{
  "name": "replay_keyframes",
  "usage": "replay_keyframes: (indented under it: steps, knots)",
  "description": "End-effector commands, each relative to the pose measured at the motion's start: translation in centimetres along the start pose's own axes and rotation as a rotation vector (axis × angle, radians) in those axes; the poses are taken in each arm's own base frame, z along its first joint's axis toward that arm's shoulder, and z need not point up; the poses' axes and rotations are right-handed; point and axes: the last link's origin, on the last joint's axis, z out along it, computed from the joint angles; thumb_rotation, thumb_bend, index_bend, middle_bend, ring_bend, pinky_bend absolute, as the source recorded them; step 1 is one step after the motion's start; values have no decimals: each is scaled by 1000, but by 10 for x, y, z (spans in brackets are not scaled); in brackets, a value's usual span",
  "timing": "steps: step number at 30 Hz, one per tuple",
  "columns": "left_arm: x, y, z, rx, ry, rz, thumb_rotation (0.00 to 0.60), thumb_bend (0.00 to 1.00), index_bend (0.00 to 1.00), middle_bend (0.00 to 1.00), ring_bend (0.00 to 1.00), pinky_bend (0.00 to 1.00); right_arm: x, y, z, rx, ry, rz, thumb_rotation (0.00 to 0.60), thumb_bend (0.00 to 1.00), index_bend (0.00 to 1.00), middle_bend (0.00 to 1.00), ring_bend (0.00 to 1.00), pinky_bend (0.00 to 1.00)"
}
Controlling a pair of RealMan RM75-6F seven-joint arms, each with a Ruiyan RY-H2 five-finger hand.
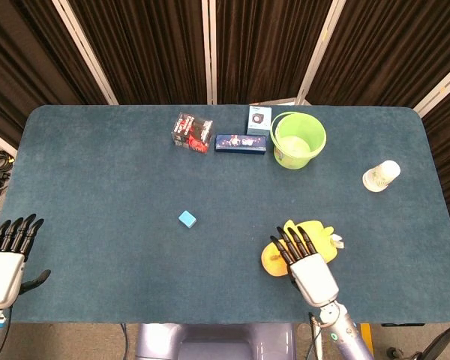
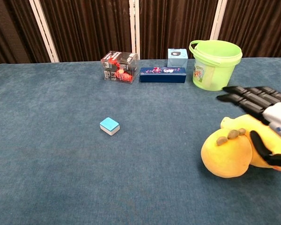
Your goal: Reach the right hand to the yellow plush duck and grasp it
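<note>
The yellow plush duck lies near the table's front edge, right of centre, and in the chest view the duck shows its round head low on the right. My right hand is over it from the near side. The chest view shows the right hand with its fingers stretched out straight above the duck, apart from it, while the thumb lies against the duck's right side. Nothing is gripped. My left hand hovers flat at the front left corner, fingers straight and empty.
A green bucket stands at the back, with a dark blue box, a small light blue box and a red-and-clear box beside it. A cyan block lies mid-table. A white cup stands at the right.
</note>
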Motion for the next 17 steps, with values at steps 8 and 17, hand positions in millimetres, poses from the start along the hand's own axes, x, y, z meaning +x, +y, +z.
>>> replay_keyframes:
  steps: [8,17]
  knots:
    - [3,0,-1,-15,27,-8,600,166,0,0,0,0,33,44,-35,-100,32,-48,600,424,0,0,0,0]
    - [2,-1,0,-19,48,2,600,167,0,0,0,0,61,93,-73,-242,62,-86,600,367,0,0,0,0]
